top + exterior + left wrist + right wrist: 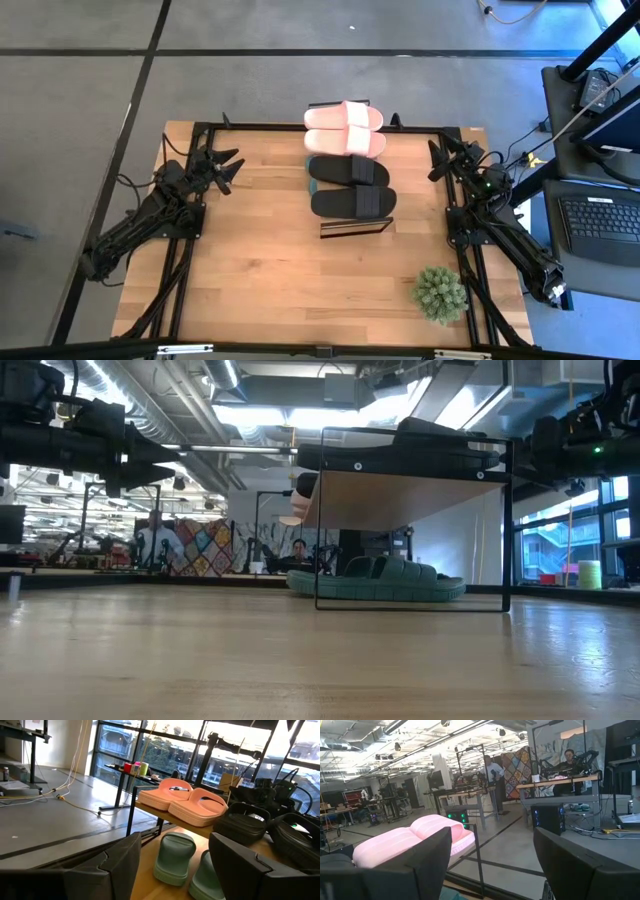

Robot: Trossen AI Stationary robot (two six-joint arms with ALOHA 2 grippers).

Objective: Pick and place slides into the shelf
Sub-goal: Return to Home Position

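Item, shelf [400, 495]: we are finding it standing on the table [270, 260], midway between the two arms and reaching toward the far edge.

Item, pink slides [345, 128]: we are logging the pair lying side by side on the shelf's top plank, at its far end.

Item, black slides [350, 185]: we are logging this pair on the same plank, nearer than the pink pair and just beside it, the two lying side by side.

Item, green slides [385, 578]: we are seeing them resting on the tabletop under the plank, inside the black frame, side by side.

Item, left gripper [228, 170]: we are noting it hanging above the table's far left part, well apart from the shelf, its fingers spread wide and holding nothing.

Item, right gripper [437, 160]: we are noting it hanging above the far right part, likewise well apart from the shelf, fingers spread wide and carrying nothing.

Item, potted plant [440, 293]: we are recording it sitting at the near right of the table, close to the right arm's base.
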